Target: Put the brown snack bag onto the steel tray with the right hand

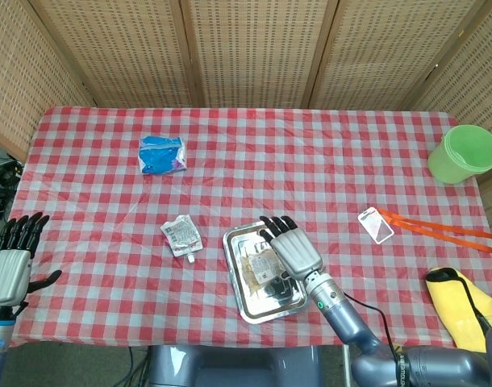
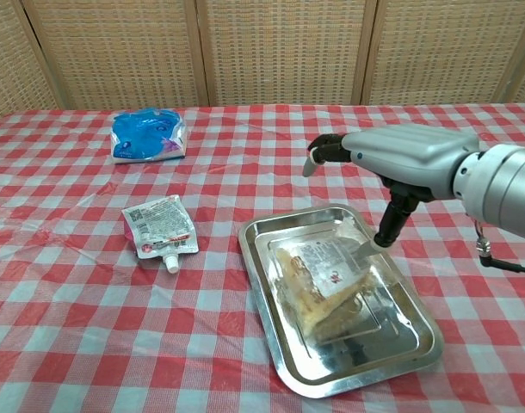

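Note:
The brown snack bag [image 1: 258, 264] [image 2: 323, 280] lies flat inside the steel tray [image 1: 232, 278] [image 2: 402, 337], near the table's front edge. My right hand [image 1: 294, 250] [image 2: 409, 155] hovers over the tray's right side with its fingers stretched out and apart, holding nothing. Its thumb points down, with the tip close to the bag's right corner. At the far left of the head view, off the table, my left hand [image 1: 10, 270] stands with its fingers apart and empty.
A blue bag [image 1: 160, 153] [image 2: 146, 135] lies at the back left. A white spouted pouch [image 1: 181, 236] [image 2: 159, 228] lies left of the tray. At the right are a green bucket [image 1: 464, 153], an orange lanyard with a card [image 1: 377, 224] and a yellow object [image 1: 460, 302].

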`<state>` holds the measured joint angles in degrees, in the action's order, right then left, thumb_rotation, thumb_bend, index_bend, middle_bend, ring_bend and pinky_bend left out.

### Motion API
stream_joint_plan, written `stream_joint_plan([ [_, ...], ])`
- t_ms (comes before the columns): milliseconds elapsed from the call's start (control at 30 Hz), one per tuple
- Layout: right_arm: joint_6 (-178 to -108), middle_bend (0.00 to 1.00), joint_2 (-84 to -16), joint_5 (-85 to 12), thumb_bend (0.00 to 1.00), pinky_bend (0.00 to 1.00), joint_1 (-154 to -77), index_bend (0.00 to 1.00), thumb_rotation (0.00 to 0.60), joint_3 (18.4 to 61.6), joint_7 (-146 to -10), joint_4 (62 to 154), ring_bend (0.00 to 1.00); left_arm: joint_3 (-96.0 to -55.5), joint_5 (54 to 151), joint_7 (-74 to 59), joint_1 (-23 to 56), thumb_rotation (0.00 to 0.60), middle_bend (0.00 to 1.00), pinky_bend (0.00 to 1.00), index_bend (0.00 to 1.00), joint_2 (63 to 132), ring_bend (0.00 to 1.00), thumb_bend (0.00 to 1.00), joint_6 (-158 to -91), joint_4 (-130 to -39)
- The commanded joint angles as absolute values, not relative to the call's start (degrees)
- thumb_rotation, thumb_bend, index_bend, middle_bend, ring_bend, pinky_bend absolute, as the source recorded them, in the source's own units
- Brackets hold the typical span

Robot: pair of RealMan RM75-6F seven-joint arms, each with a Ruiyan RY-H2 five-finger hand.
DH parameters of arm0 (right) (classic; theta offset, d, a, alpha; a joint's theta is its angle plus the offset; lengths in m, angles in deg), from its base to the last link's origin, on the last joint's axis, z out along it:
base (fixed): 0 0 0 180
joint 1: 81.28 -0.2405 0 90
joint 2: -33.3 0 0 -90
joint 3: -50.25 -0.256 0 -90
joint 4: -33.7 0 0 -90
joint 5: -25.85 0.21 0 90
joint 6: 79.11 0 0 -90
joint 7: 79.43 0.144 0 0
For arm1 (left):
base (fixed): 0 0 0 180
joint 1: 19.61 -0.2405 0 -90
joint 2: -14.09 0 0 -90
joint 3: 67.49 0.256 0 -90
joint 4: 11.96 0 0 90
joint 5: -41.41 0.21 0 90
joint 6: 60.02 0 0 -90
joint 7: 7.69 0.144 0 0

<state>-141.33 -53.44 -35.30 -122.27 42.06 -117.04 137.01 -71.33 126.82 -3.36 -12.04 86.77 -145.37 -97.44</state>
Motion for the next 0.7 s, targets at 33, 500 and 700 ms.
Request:
stream_joint_plan([
  [33,-141.5,0.00,-53.1,-34.3,0.10,0.02,-122.4,0.08,0.600,42.3,-117.9,137.4,0.00,-71.3,126.8,-3.3,-12.0,0.600,0.00,0.00,0.00,86.8,0.00,0.00,-145.3,-97.4],
  [500,-148.0,0.00,-48.1,-32.8,0.10,0.00,-119.5,0.03,0.600,42.2,-118.6,138.2,0.00,-71.3,127.2,-3.9,-12.2,0.600,0.00,0.00,0.00,86.7,0.00,0.00,-146.2,-97.6],
  [700,-152.4,0.00,-43.1,-39.2,0.09,0.00,-114.5,0.00,0.600,44.2,-111.0,137.2,0.00,-71.3,127.4,-3.9,-12.4,0.600,0.00,0.00,0.00,86.8,0.00,0.00,-146.6,-97.5],
])
